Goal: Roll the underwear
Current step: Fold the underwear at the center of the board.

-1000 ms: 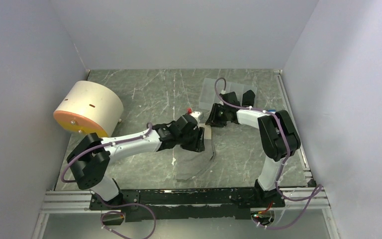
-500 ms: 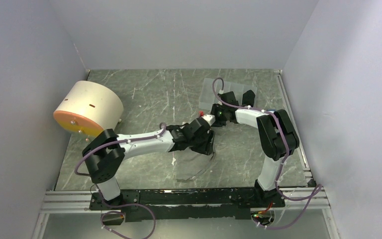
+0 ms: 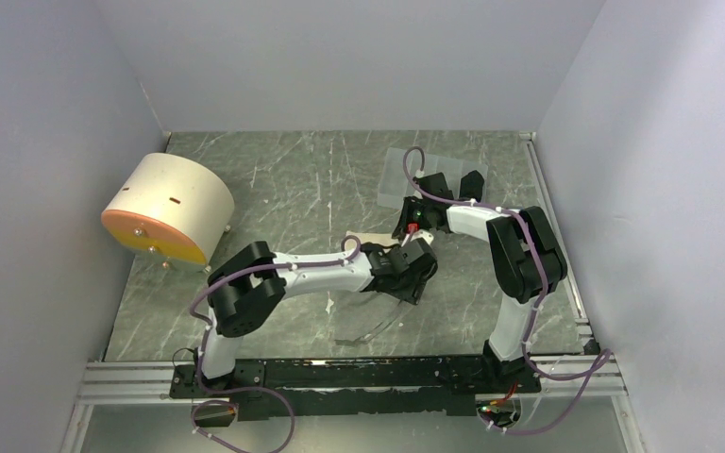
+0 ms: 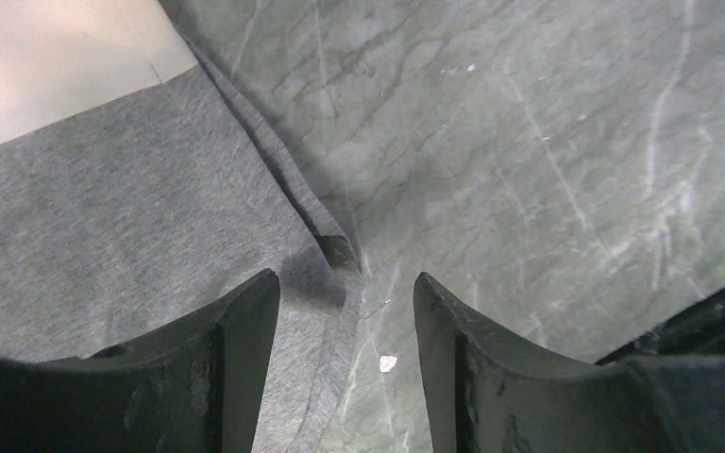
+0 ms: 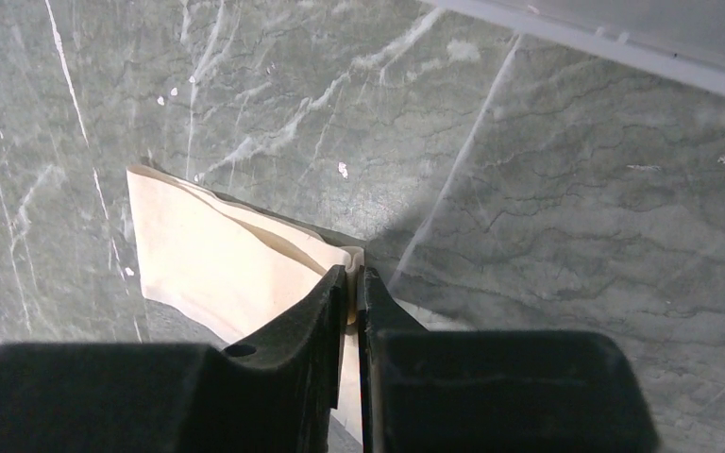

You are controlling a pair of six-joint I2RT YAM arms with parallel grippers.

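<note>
Green marble-look table (image 3: pixel 283 179), plain lavender-grey walls (image 3: pixel 340 57)

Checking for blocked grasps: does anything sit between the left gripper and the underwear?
Nothing visible does. The left gripper hangs open right over the edge of the grey underwear, with only table beside it. The right gripper pinches the cream waistband.

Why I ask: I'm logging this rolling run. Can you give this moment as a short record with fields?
garment: grey underwear on the table
waistband: cream, one end pinched
right gripper: shut on the waistband
left gripper: open, fingers astride the grey hem corner, gripping nothing
roll: none visible yet
also present: cream cylinder, orange end, at the table's left side
</note>
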